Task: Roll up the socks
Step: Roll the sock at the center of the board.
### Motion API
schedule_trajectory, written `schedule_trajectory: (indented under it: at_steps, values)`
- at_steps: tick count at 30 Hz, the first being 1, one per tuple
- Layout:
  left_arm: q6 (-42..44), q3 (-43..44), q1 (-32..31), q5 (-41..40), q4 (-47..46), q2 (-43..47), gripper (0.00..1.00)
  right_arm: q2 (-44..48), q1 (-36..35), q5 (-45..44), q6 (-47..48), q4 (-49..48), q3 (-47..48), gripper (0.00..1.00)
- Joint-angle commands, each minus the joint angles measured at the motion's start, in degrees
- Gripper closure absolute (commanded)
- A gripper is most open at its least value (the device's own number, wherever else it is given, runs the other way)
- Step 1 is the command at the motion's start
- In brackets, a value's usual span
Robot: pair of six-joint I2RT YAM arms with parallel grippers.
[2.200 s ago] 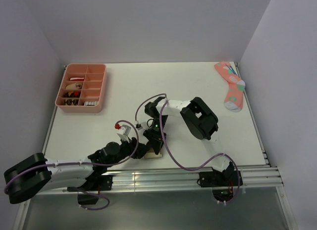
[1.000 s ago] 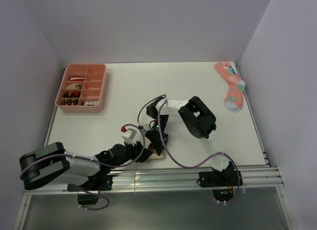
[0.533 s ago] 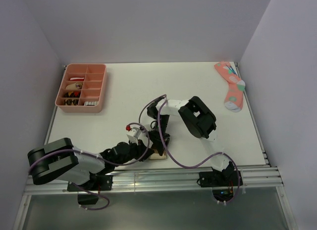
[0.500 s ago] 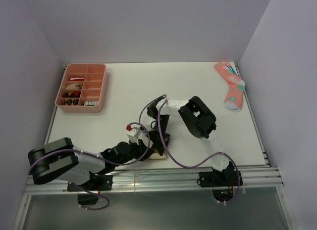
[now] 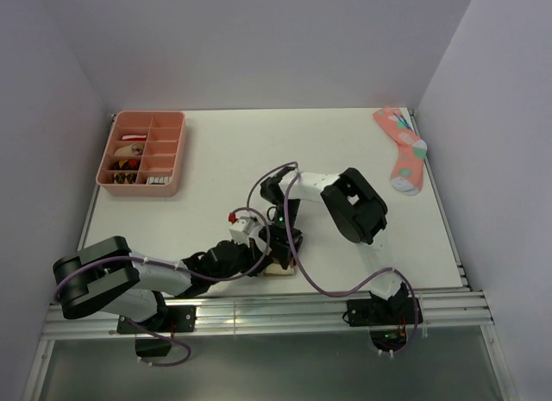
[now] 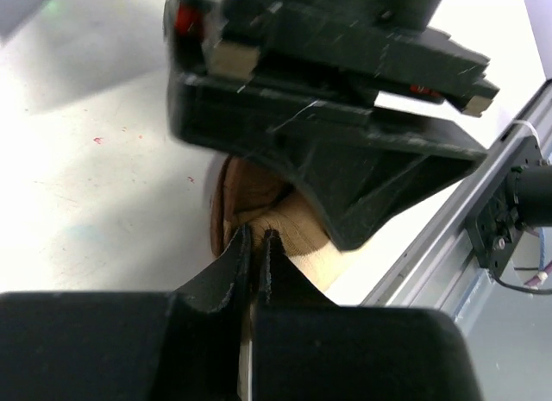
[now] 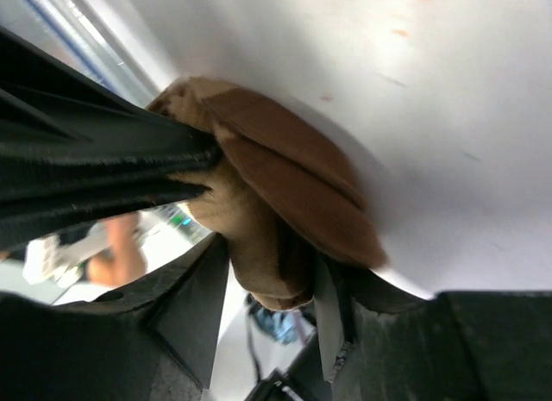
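Closing since a second ago, my left pincer (image 6: pixel 256 239) is nipping the brown sock (image 7: pixel 285 159), seemingly half rolled; my right pincer (image 7: pixel 263 285) is straddling it, jaws apart.

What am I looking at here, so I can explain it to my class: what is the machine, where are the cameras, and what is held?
This is a robot with two arms bolted to the near edge of a white table. The wide picture looks down from above and behind them. The two close-ups come from a camera on each wrist. A pink compartment tray lies far left, a pink dotted sock far right. Near the front edge, the left gripper is shut, pinching a bundled brown-and-tan sock, while the right gripper, open, straddles it.
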State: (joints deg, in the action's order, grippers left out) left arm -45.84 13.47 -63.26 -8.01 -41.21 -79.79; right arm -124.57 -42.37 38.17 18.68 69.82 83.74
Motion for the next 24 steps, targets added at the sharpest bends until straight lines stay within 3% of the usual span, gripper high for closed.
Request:
schedule_trajectory:
  at_steps: [1, 12, 24]
  values:
    - [0.6, 0.1, -0.4, -2.0, 11.9, -1.9, 1.0, 2.3, 2.4, -13.2, 2.9, -16.4, -2.1, 0.49]
    - [0.1, 2.6, -0.3, -1.7, 15.6, -2.7, 1.0, 17.7, 6.1, -11.9, 1.9, -21.4, -9.5, 0.48]
    - [-1.7, 6.8, 2.3, 0.9, 20.7, -4.0, 1.0, 36.0, 11.4, -10.1, 7.6, -25.4, -20.0, 0.47]
